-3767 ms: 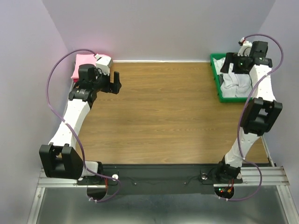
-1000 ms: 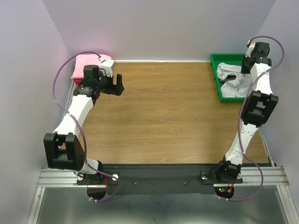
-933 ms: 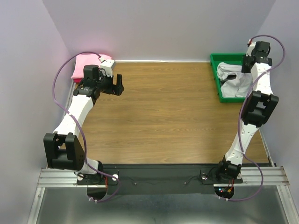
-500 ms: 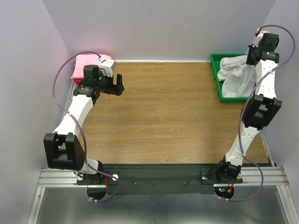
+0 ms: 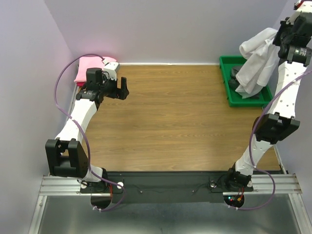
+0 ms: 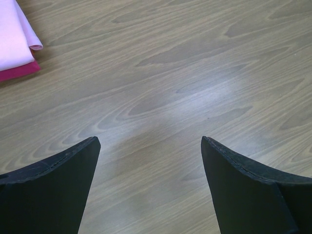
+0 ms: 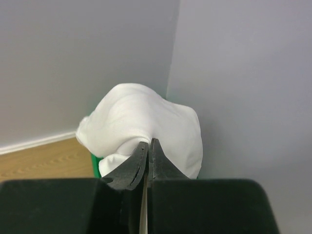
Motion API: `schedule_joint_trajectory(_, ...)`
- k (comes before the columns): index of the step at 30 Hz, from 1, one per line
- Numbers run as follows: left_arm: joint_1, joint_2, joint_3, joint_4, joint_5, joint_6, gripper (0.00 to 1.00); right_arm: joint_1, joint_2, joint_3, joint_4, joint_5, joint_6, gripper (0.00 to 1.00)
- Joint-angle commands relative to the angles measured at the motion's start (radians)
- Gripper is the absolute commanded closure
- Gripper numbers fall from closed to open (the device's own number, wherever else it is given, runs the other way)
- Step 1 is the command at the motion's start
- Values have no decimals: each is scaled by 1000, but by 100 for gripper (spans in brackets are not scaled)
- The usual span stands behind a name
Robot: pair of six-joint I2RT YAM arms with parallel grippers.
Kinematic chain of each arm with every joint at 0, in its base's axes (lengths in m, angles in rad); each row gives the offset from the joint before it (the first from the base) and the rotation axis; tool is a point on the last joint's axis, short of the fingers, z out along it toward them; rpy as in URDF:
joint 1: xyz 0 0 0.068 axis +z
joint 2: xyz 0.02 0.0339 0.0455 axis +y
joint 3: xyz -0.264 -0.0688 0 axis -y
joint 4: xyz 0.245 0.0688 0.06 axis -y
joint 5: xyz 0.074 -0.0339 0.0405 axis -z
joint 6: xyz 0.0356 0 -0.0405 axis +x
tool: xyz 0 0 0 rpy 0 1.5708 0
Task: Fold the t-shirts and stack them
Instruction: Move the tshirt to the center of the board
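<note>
The white t-shirt (image 5: 256, 58) above the green tray (image 5: 248, 102) is plain, unpatterned. Inside the tray sits a dark grey t-shirt (image 5: 236, 78). Far left of the tray, the pink t-shirt (image 5: 87, 66) is plain. The tabletop (image 5: 170, 122) shows brown wood grain.

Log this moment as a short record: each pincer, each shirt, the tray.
left pincer: open, over bare table, holding nothing
right pincer: shut on white t-shirt, raised high
white t-shirt: bunched, hanging over green tray
dark grey t-shirt: lying in the tray
pink t-shirt: folded, far left corner of table
</note>
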Motion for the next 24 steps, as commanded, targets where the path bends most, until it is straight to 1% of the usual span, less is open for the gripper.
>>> schedule_joint_trajectory(1,22,-34,40,12,36,-3,3,-2,-69,43,151,-19,25,99)
schedule_joint_trajectory(5,34,-31,54,9,53,-11,3,-2,-76,66,177,-49,22,99)
schedule_joint_trajectory(8,43,-25,66,0,73,-16,3,-2,-83,83,205,-112,39,99)
schedule_joint_trajectory(9,54,-24,74,-3,82,-19,3,-2,-87,92,210,-190,43,99)
schedule_joint_trajectory(11,68,-20,81,-9,101,-28,3,1,-110,83,216,-271,81,99)
schedule_joint_trajectory(13,109,-9,100,-14,147,-40,3,12,-130,60,228,-380,92,99)
schedule_joint_trajectory(14,123,-6,106,-18,179,-46,3,17,-150,50,233,-414,135,99)
schedule_joint_trajectory(15,135,-5,123,-21,196,-54,3,23,-159,24,240,-493,143,99)
schedule_joint_trajectory(17,175,6,143,-37,242,-57,3,58,-182,-12,239,-545,148,99)
schedule_joint_trajectory(18,189,9,161,-41,257,-57,3,72,-208,-70,240,-596,148,99)
schedule_joint_trajectory(19,201,9,167,-44,271,-59,3,90,-225,-70,239,-620,145,99)
schedule_joint_trajectory(20,218,8,175,-52,279,-54,3,133,-243,-166,239,-637,140,99)
schedule_joint_trajectory(22,224,2,189,-61,286,-42,3,193,-302,-274,233,-658,105,99)
schedule_joint_trajectory(23,226,-3,193,-73,285,-22,3,265,-322,-406,233,-648,61,99)
schedule_joint_trajectory(24,226,-6,196,-78,283,-16,3,302,-337,-464,228,-649,51,100)
